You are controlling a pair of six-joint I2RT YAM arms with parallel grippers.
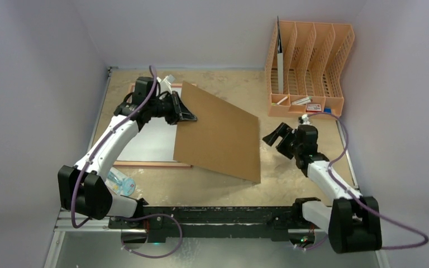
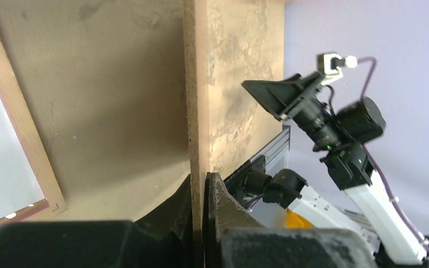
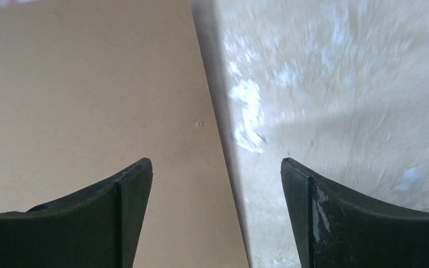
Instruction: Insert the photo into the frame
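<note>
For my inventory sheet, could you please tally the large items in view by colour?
Brown: 1, rectangular hardboard sheet
Pink: 1, rectangular wooden picture frame
White: 1, paper sheet lying in the frame, likely the photo's back
Orange: 1, slotted plastic file rack
Total: 4

On the table [image 1: 290,181]: a frame [image 1: 152,164] at the far left corner, a file rack [image 1: 313,61] at the far right corner, and perhaps a plastic packet [image 1: 120,183] near left.
</note>
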